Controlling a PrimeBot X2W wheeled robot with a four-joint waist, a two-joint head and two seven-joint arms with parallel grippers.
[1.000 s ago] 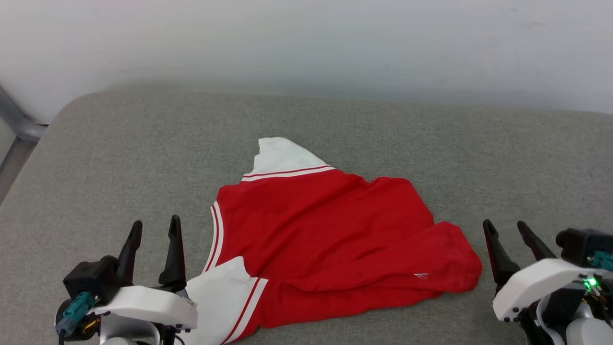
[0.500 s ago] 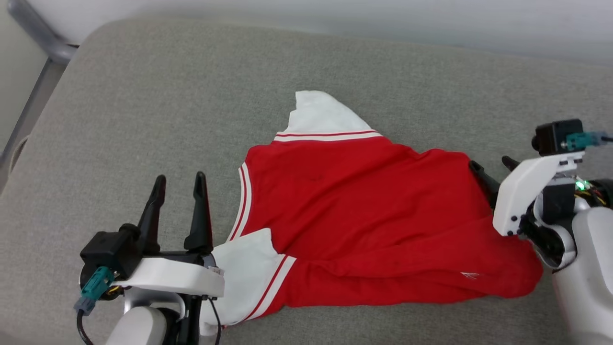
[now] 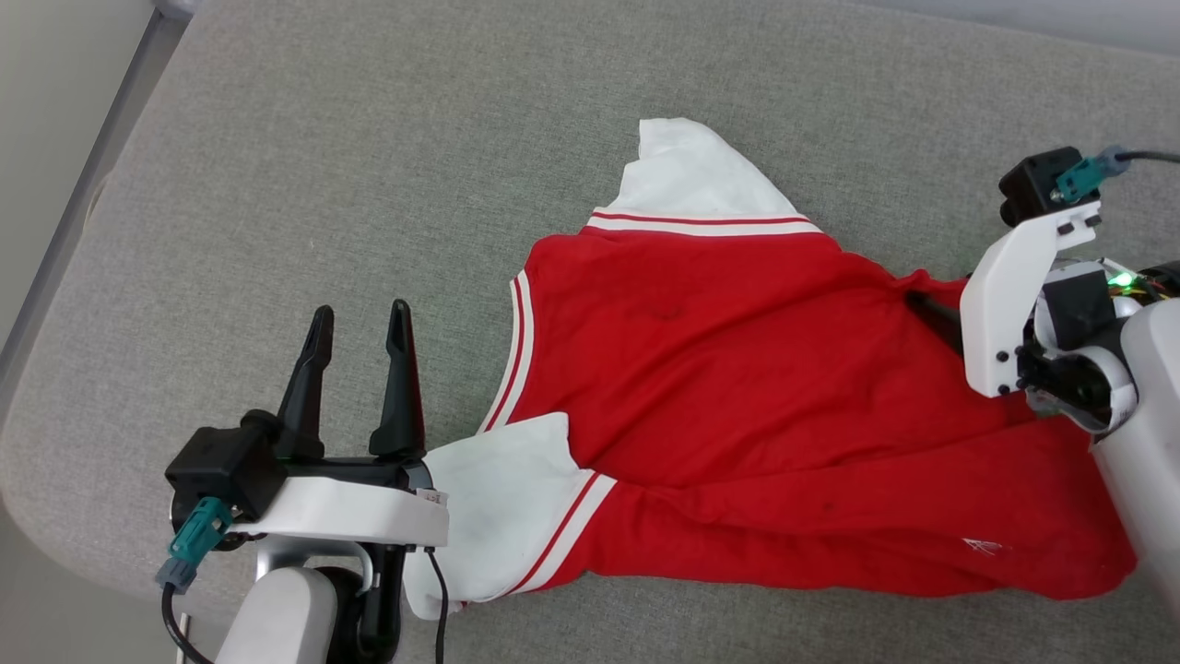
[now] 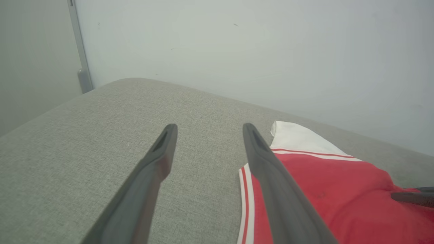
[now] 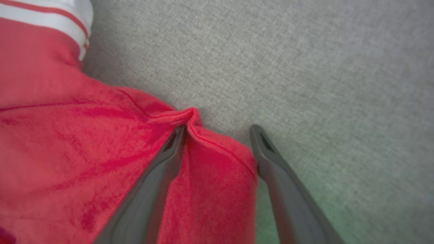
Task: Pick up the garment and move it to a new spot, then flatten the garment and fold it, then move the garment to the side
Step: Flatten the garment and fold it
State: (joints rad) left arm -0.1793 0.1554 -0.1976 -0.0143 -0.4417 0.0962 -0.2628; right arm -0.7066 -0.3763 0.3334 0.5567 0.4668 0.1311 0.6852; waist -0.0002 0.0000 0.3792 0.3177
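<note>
**Since nothing's gripped yet, this pickup could go sideways**

While both my grippers hang wide open, the garment [image 3: 737, 397] lies crumpled on the grey cushion [image 3: 323, 184]. It's straight on the fabric, with no bin or basket involved. My right gripper [image 5: 218, 132] straddles a raised ridge of red hem [image 5: 190, 113], 1 finger over the cloth and the other over bare cushion. My guess is that closing here grabs only that thin ridge, and the soft jersey slides out on the lift. My left gripper [image 3: 359, 311] sits empty just beside the striped trim. The white sleeve [image 3: 502, 480] is tucked by its wrist, so a careless move might drag that sleeve and bunch everything worse.
</note>
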